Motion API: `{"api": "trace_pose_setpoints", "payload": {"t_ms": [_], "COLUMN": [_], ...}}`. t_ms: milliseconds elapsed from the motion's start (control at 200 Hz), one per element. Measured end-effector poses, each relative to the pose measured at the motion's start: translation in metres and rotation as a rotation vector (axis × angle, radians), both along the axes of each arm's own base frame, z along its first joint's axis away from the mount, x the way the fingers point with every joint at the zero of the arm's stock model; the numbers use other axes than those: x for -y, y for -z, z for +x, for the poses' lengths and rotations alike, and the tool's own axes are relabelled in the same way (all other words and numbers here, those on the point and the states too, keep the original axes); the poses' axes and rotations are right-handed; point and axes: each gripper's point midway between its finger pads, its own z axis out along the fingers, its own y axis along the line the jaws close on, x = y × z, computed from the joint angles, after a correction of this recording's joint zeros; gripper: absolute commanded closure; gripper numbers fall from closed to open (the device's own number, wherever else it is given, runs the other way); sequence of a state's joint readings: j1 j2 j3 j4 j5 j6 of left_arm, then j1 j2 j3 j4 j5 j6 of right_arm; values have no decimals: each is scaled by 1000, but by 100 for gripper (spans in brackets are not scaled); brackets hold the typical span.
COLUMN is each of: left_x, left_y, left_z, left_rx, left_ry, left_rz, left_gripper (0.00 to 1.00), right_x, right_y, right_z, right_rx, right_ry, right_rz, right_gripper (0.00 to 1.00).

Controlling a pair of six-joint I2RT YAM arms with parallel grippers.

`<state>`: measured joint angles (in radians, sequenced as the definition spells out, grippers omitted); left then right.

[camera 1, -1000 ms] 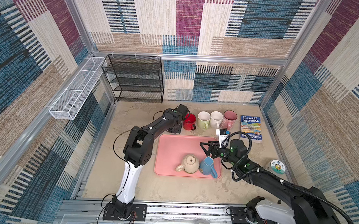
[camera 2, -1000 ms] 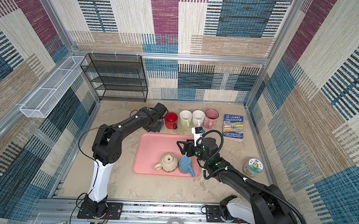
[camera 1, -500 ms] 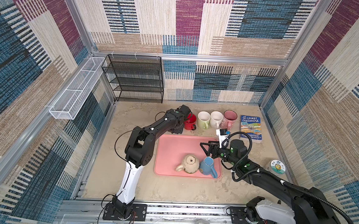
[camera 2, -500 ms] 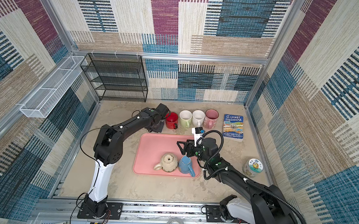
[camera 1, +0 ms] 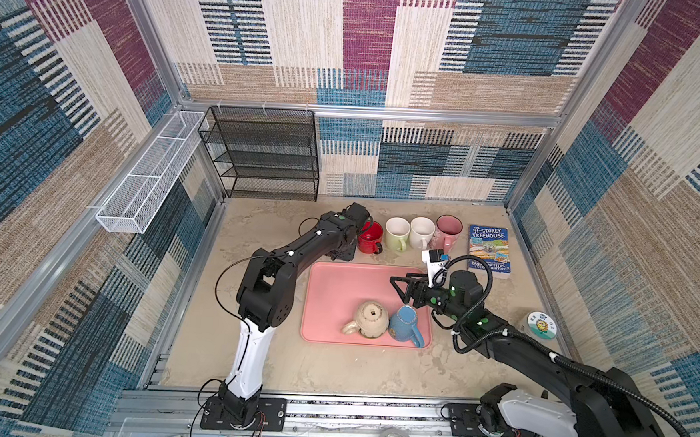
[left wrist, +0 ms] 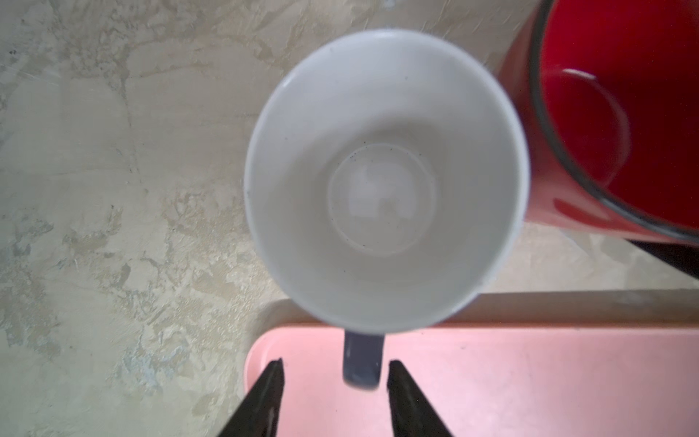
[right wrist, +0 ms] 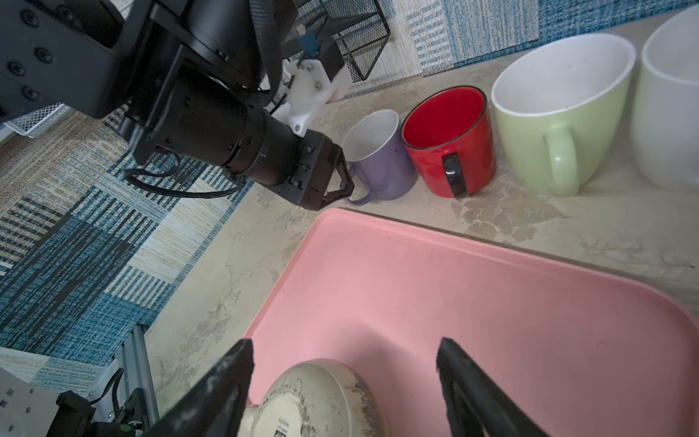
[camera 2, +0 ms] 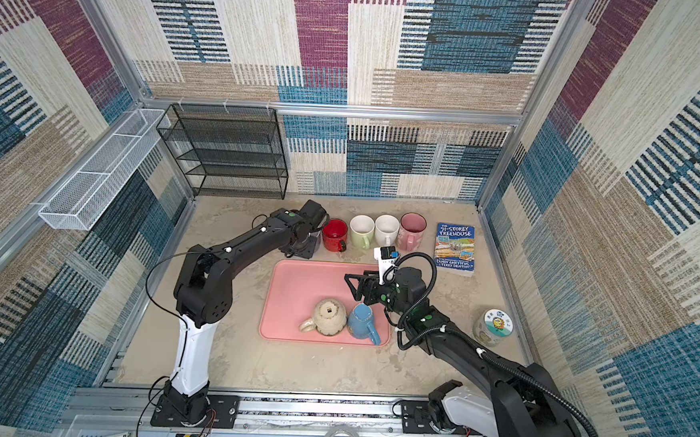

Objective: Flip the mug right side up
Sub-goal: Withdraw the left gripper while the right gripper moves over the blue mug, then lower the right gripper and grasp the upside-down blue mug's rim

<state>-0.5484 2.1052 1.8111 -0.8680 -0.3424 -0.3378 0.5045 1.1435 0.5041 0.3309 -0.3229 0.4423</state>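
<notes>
The purple mug (left wrist: 386, 181) stands right side up on the worktop (camera 1: 331, 364), touching or nearly touching the red mug (camera 1: 370, 235) at that mug's nine o'clock, just off the eleven o'clock corner of the pink tray (camera 1: 335, 289). The left end effector (left wrist: 336, 362) is spread, its fingers (left wrist: 274, 382) on either side of the mug's handle with a gap on each side. The right end effector (right wrist: 344, 343) hangs spread wide above the upside-down beige mug (camera 1: 371, 320) near the tray's six o'clock edge.
</notes>
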Motion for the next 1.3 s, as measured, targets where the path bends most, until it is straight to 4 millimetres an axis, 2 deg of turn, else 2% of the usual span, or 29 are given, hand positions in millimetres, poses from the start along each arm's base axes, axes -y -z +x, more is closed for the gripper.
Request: {"api": "trace_pose_setpoints", "payload": {"t_ms": [110,170,260,416,496,621,766,962,1112,1302], "left_x": [-3,-4,-8,-19,-25,-29,-35,-39,-43,-48], "left_y": [-24,-38,-54,-68,-80,-96,-103,-109,-112,-104], "left_z": [-10,-16,-29,-60,-77,-101,-128,-159,-174,-189], "left_rx": [28,45,62,70,89,120,124,119,119,99], "left_ry": [6,12,18,35,45,69,95,133,151,166], "left_rz": [-36,-64,-92,-141,-181,-256,-311,-384,-409,-418], "left_gripper": [38,31,27,16,9,5,1,1,1,1], "right_x": [-3,-6,-15,-31,-30,-29,-27,-19,-9,0], "right_y": [-15,-20,-19,-23,-23,-23,-18,9,23,37], "right_z": [2,4,4,-1,-1,-5,-18,-37,-51,-67], "right_rx": [27,30,7,-13,-26,-46,-72,-159,-226,-302], "right_ry": [-14,-21,-47,-88,-75,-70,-87,-96,-80,-70], "right_rz": [-1,-7,-37,-101,-141,-204,-261,-360,-407,-459], "right_gripper": [22,23,22,22,22,21,22,22,22,22]}}
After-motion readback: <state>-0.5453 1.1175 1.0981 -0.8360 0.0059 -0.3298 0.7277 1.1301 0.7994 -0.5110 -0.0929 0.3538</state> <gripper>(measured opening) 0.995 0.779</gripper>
